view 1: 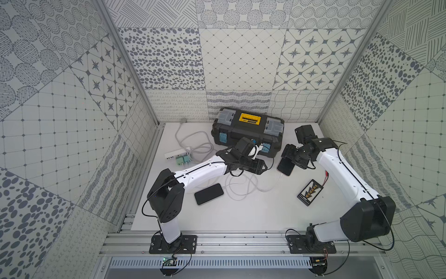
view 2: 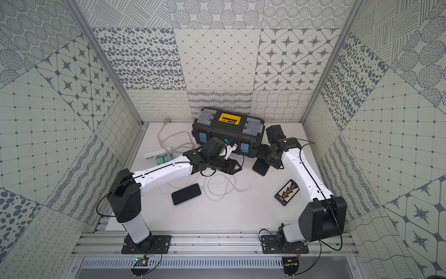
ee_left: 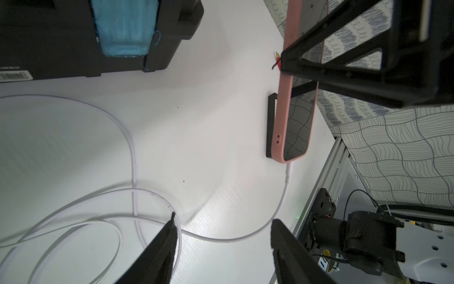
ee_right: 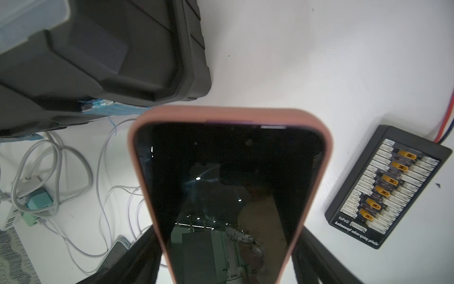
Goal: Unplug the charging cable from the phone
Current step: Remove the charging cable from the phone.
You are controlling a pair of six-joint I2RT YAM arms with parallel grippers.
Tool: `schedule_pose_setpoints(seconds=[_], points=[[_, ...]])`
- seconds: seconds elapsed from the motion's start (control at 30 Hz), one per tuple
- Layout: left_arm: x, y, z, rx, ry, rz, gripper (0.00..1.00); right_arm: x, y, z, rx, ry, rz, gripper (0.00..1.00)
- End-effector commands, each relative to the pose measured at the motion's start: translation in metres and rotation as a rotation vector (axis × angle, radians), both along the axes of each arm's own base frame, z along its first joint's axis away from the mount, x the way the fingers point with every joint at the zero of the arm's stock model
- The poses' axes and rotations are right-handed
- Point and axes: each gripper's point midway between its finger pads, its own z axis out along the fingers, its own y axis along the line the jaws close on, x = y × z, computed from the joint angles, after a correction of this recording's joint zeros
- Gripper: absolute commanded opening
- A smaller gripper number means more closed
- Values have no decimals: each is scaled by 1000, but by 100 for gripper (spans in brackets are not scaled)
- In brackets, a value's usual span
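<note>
Left wrist view: our left gripper (ee_left: 224, 217) has its fingers apart, with the thin white charging cable (ee_left: 221, 239) between them, plugged into the pink-cased black phone (ee_left: 298, 127). Our right gripper (ee_right: 224, 233) is clamped on that phone. The flat black board (ee_right: 388, 189) says "KePaQi balanced charging plate".

Both top views look steeply down from high above the near edge over the whole table (view 1: 241, 217), left wrist view sits low and close, facing right at the pink-cased phone (ee_left: 294, 110), right wrist view looks along that phone's screen from very near, both wrist views share the toolbox (ee_left: 61, 49) corner.
</note>
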Motion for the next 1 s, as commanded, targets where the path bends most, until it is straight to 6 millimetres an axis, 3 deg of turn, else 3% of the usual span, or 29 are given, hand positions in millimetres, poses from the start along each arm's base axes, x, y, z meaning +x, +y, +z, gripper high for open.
schedule_pose_setpoints(seconds=[0.0, 0.23, 0.97], points=[[-8, -32, 16, -76, -64, -119, 63, 10, -4, 33, 15, -111, -38, 58], [-15, -47, 15, -100, -64, -161, 62, 13, -5, 44, 17, -143, -53, 59], [-17, -51, 24, -168, -87, -164, 62, 19, -5, 75, 60, -218, -101, 58]])
